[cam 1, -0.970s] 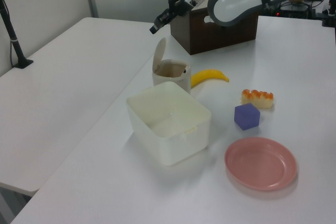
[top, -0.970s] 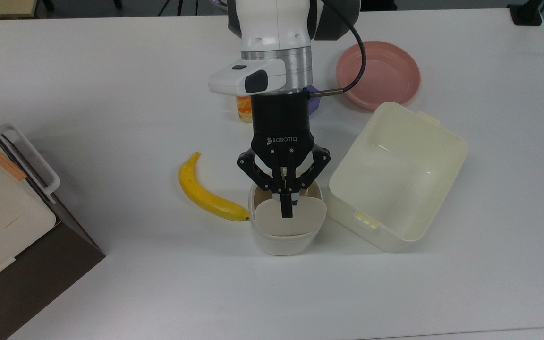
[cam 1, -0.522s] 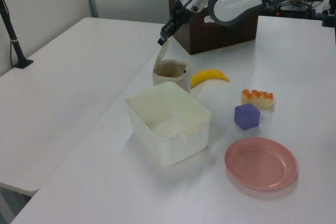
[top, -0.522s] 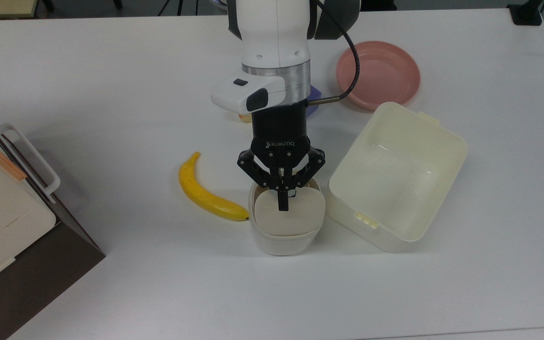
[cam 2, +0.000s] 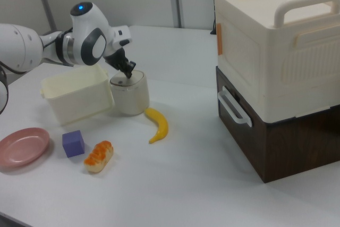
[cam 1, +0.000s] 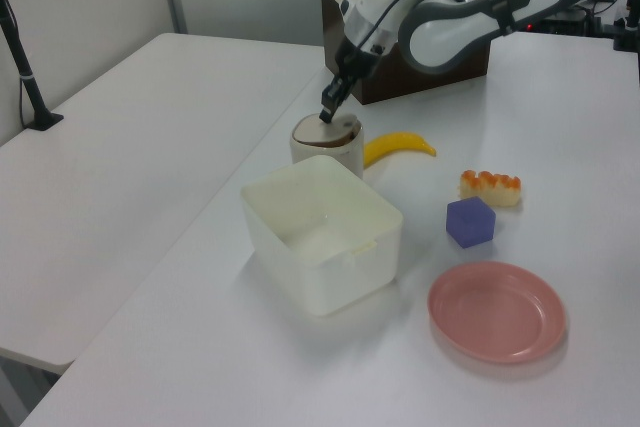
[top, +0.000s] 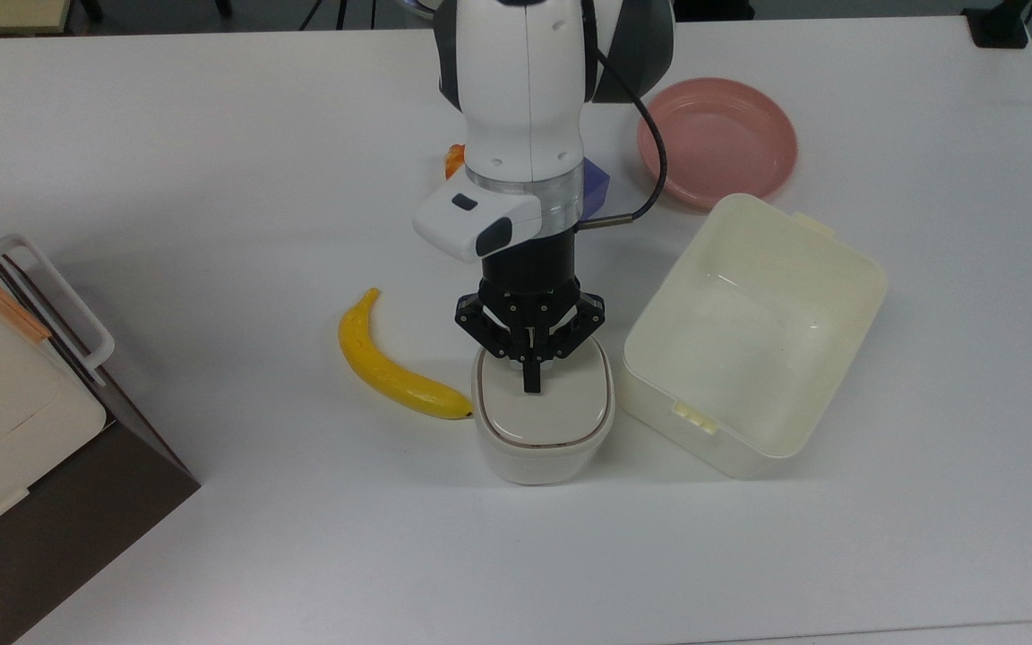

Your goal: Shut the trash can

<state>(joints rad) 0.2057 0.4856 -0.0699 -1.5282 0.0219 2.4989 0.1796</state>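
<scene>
Trash can (top: 543, 448) upright, lid almost shut, tool (top: 530, 383) on top.

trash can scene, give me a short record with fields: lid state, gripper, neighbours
trash can: upright on the white table
lid: nearly down, a gap still open at the rim
gripper: shut, tip on the lid near its back edge
banana: against the can on the top view's left
tub: lidless, empty, beside the can on the top view's right
pink plate: behind the tub, empty
</scene>
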